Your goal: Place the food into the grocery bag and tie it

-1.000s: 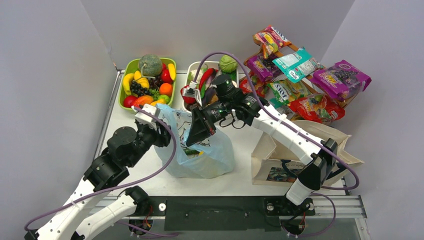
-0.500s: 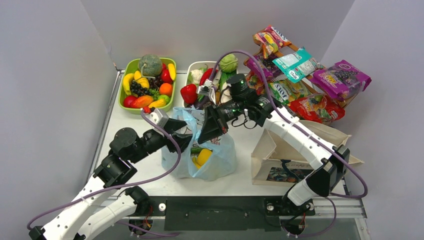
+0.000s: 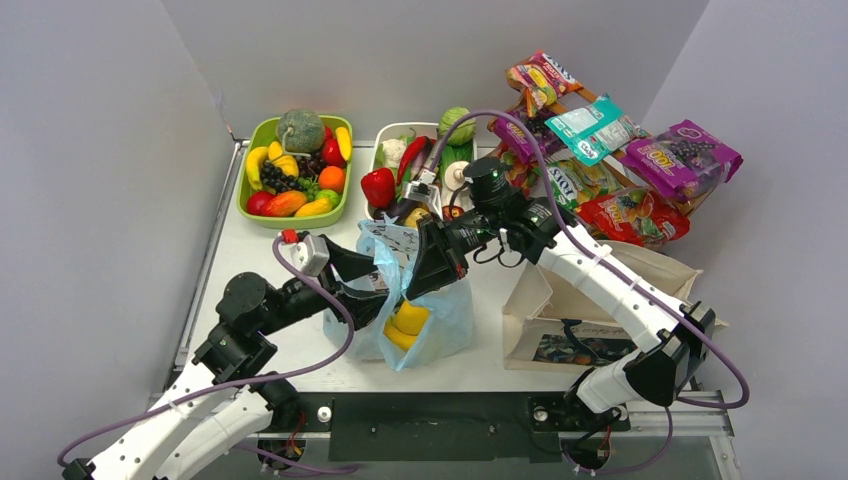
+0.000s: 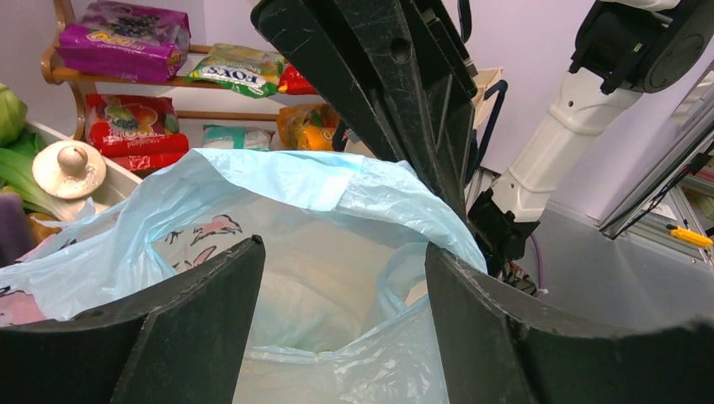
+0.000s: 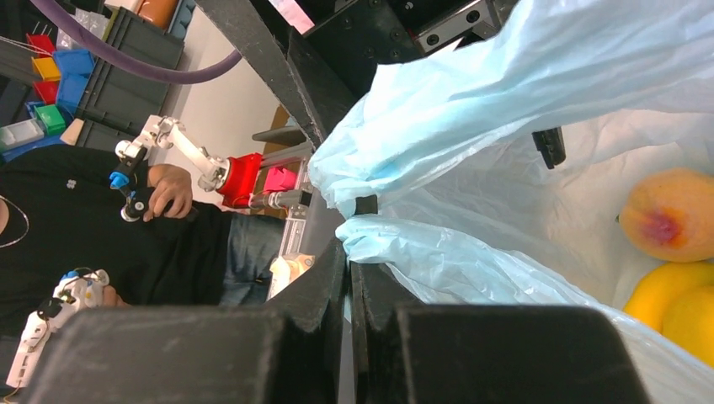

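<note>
Film of grocery bag (image 3: 450, 310) in clamped right gripper (image 3: 422, 275), left gripper (image 4: 343, 252) spread (tote (image 3: 560, 310) alongside)

Grocery bag (image 3: 447, 312) mouth narrow, left fingers (image 4: 194, 328) and right fingers (image 5: 324, 286) at rim; canvas tote (image 3: 560, 322) crowds right.

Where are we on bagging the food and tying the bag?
Done: yellow fruit and a peach-coloured piece lie inside the blue bag. In hand: right end effector shut on the bag's rim, left end effector open at its mouth. Left: green tray fruit and snack packets unbagged; handles untied.
</note>
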Motion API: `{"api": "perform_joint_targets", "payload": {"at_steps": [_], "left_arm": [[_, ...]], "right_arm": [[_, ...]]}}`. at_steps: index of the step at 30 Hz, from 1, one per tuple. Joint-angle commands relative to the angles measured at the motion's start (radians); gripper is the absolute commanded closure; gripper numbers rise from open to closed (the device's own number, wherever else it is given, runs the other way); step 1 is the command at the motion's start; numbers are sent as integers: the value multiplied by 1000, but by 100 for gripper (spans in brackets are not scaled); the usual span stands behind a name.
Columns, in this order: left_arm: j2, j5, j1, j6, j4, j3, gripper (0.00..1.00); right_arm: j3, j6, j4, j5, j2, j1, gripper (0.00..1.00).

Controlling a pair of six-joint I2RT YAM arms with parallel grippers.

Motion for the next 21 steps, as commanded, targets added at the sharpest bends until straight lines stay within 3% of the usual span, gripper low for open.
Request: {"api": "perform_joint_targets", "payload": {"at_steps": [1,7,12,21], "left_arm": [[3,23,4,8,130,-19,32],[-8,42,4,83,190,-62,32],[-15,50,5,196,231,-94,27],[57,86,5,257,346,-111,27]], "right_arm": [[-3,-48,31,-30,-21,13,100],[17,-54,24,-31,-8,26,100],[42,-52,11,-31,19,34,100],[59,-54,7,-29,39,45,100]]}}
